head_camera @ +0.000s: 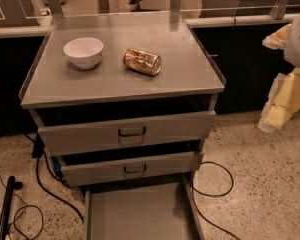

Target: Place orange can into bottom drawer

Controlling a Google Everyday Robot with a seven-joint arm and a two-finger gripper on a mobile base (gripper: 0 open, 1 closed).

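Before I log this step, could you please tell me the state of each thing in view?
orange can: lying on its side on the cabinet top, unheld.
white bowl: upright, left of the can, apart from it.
top drawer: slightly open.
middle drawer: slightly open.
bottom drawer: pulled out furthest.
tool: off to the right, away from the can.
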